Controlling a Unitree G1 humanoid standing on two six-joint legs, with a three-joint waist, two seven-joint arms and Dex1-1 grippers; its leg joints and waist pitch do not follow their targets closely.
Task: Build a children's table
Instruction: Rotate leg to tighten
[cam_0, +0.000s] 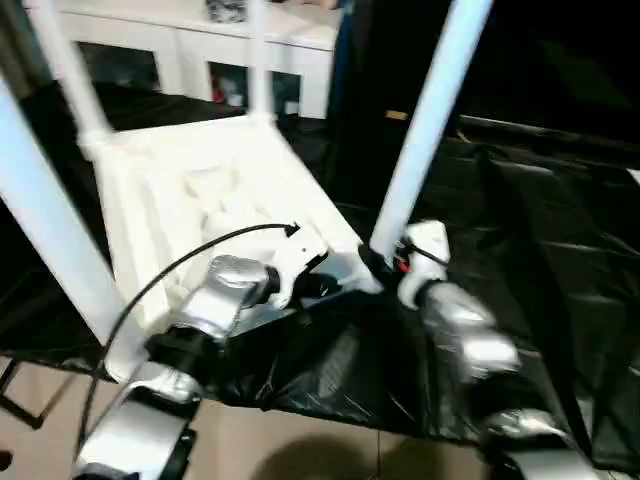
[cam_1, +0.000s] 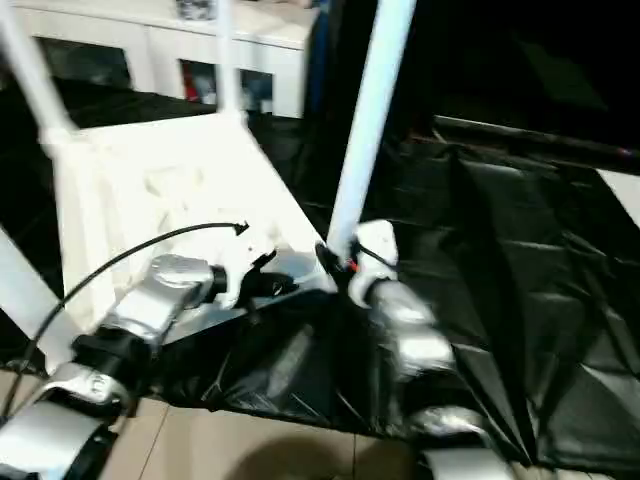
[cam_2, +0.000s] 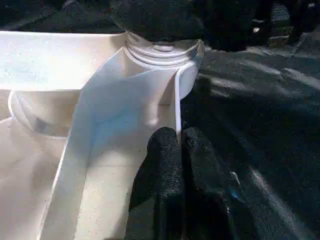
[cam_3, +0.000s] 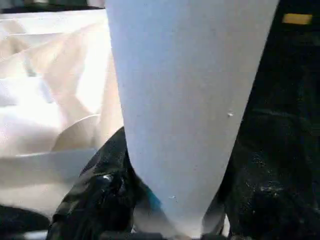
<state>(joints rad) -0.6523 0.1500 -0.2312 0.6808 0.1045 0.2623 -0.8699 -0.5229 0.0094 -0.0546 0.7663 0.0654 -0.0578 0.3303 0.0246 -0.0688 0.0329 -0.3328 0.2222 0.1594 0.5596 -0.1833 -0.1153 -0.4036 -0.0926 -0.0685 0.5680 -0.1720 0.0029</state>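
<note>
The children's table lies upside down on a black sheet, its white ribbed tabletop (cam_0: 200, 190) facing up. Three legs stand in its corner sockets: two at the far corners (cam_0: 70, 70) (cam_0: 258, 60) and one at the near left (cam_0: 50, 230). A fourth leg (cam_0: 430, 110) rises at the near right corner. My left gripper (cam_2: 179, 150) is shut on the tabletop's thin rim wall just beside that corner socket (cam_2: 162, 50). My right gripper (cam_0: 378, 265) is around the base of the fourth leg (cam_3: 185, 100), with one black finger (cam_3: 100, 190) pressed against its side.
A black plastic sheet (cam_0: 540, 230) covers the work surface and hangs over its near edge. A white cabinet with glass doors (cam_0: 200, 45) stands behind the table. Pale floor (cam_0: 280, 440) shows below the sheet's edge. A black cable (cam_0: 170, 270) arcs over my left forearm.
</note>
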